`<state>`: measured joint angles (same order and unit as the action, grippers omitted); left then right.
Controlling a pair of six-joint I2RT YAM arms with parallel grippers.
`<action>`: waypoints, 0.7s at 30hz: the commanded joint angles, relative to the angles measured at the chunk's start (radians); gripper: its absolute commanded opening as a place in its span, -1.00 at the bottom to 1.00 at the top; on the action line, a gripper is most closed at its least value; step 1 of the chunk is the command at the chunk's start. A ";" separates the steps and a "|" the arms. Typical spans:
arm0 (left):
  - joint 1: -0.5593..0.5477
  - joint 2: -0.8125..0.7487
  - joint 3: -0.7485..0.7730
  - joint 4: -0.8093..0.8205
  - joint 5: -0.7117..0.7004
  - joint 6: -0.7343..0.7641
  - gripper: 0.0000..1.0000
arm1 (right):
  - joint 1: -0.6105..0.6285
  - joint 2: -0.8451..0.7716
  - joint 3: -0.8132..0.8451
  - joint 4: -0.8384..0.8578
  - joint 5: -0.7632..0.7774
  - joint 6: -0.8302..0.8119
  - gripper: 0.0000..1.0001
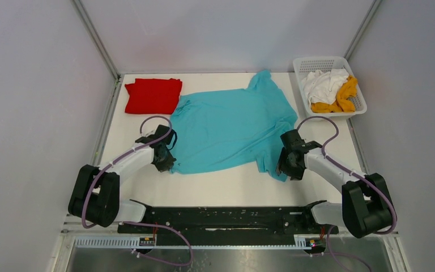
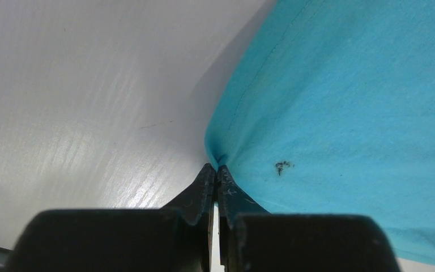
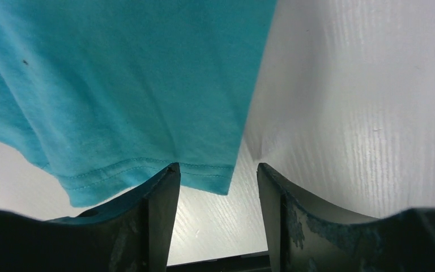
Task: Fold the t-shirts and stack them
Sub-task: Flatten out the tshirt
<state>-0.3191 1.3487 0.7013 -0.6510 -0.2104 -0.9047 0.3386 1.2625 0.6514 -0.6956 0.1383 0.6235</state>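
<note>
A turquoise-blue t-shirt [image 1: 226,127] lies spread over the middle of the table. My left gripper [image 1: 167,161] is at its near left corner, and the left wrist view shows that gripper [image 2: 216,167] shut on a pinch of the shirt's edge [image 2: 345,102]. My right gripper [image 1: 286,170] is at the near right corner. In the right wrist view it [image 3: 216,167] stands open, with the hem corner of the shirt [image 3: 119,85] lying just inside the gap by one finger. A folded red t-shirt [image 1: 153,95] lies at the back left.
A white lattice basket [image 1: 317,61] at the back right holds a crumpled white shirt [image 1: 324,84] and a mustard-yellow one [image 1: 345,96]. Grey walls close the table in on the left, right and back. The arms' black base rail [image 1: 226,215] runs along the near edge.
</note>
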 commanded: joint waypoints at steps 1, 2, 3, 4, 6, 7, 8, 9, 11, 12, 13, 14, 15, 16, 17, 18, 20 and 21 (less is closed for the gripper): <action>-0.003 -0.025 -0.006 0.020 -0.010 0.013 -1.00 | 0.007 0.036 -0.017 0.061 -0.040 0.022 0.16; -0.002 -0.024 -0.006 0.020 -0.010 0.014 -1.00 | 0.007 0.045 -0.018 0.069 -0.040 0.021 0.13; -0.003 -0.025 -0.006 0.020 -0.010 0.013 -1.00 | 0.007 0.053 -0.020 0.076 -0.041 0.020 0.10; -0.003 -0.027 -0.006 0.021 -0.009 0.013 -1.00 | 0.007 0.062 -0.020 0.081 -0.043 0.021 0.09; -0.002 -0.029 -0.006 0.021 -0.007 0.011 -1.00 | 0.009 0.079 -0.018 0.083 -0.051 0.022 0.07; -0.003 -0.030 -0.006 0.018 -0.007 0.010 -1.00 | 0.008 0.083 -0.015 0.081 -0.051 0.022 0.06; -0.003 -0.032 -0.006 0.019 -0.007 0.009 -1.00 | 0.008 0.083 -0.014 0.081 -0.051 0.024 0.04; -0.003 -0.033 -0.006 0.019 -0.005 0.009 -1.00 | 0.008 0.083 -0.015 0.082 -0.054 0.028 -0.02; -0.003 -0.036 -0.004 0.017 -0.002 0.009 -1.00 | 0.008 0.082 -0.017 0.080 -0.066 0.035 -0.12; -0.003 -0.038 -0.003 0.015 -0.002 0.009 -1.00 | 0.009 0.082 -0.022 0.080 -0.073 0.038 -0.18; -0.003 -0.040 -0.003 0.015 -0.001 0.009 -1.00 | 0.010 0.083 -0.025 0.080 -0.080 0.042 -0.22; -0.003 -0.043 -0.003 0.014 -0.001 0.010 -1.00 | 0.010 0.084 -0.027 0.075 -0.081 0.044 -0.26; -0.003 -0.044 -0.005 0.014 -0.001 0.010 -1.00 | 0.011 0.082 -0.028 0.074 -0.080 0.045 -0.32; -0.003 -0.046 -0.004 0.014 0.000 0.011 -1.00 | 0.011 0.079 -0.031 0.075 -0.080 0.049 -0.38; -0.003 -0.048 -0.005 0.014 0.000 0.013 -1.00 | 0.012 0.077 -0.033 0.077 -0.078 0.052 -0.45; -0.003 -0.049 -0.005 0.016 0.002 0.015 -1.00 | 0.011 0.074 -0.035 0.080 -0.075 0.055 -0.54; -0.002 -0.054 -0.007 0.016 0.002 0.020 -1.00 | 0.011 0.065 -0.041 0.093 -0.071 0.056 -0.74; -0.003 -0.060 -0.008 0.016 0.002 0.022 -1.00 | 0.011 0.053 -0.041 0.100 -0.068 0.057 -0.88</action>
<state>-0.3191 1.3231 0.6979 -0.6449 -0.2092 -0.9005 0.3397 1.3197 0.6418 -0.6411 0.0856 0.6487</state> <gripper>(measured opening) 0.014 0.167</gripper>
